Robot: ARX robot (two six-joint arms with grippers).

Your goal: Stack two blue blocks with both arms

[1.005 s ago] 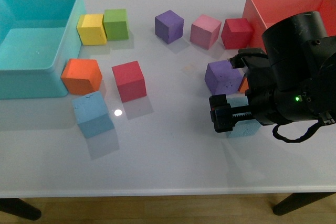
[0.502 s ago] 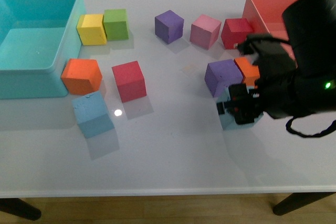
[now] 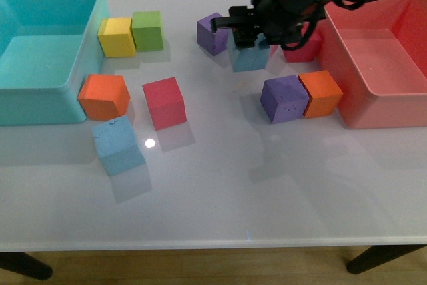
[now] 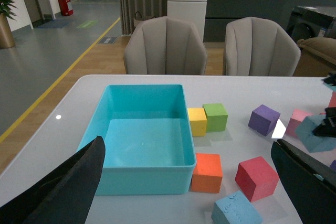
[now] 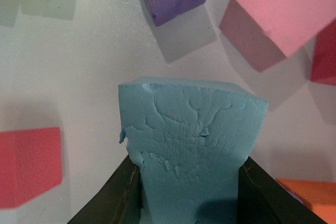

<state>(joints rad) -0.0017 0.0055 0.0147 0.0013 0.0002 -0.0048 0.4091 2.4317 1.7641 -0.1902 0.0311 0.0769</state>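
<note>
Right of and beyond the resting blue block (image 3: 117, 143), the other blue block (image 3: 252, 59) is clenched in the right gripper (image 3: 248, 39); the left gripper (image 4: 186, 148) is spread.

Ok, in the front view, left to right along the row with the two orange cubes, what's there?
Left orange cube, red cube, purple cube, right orange cube, coral bin.
</note>
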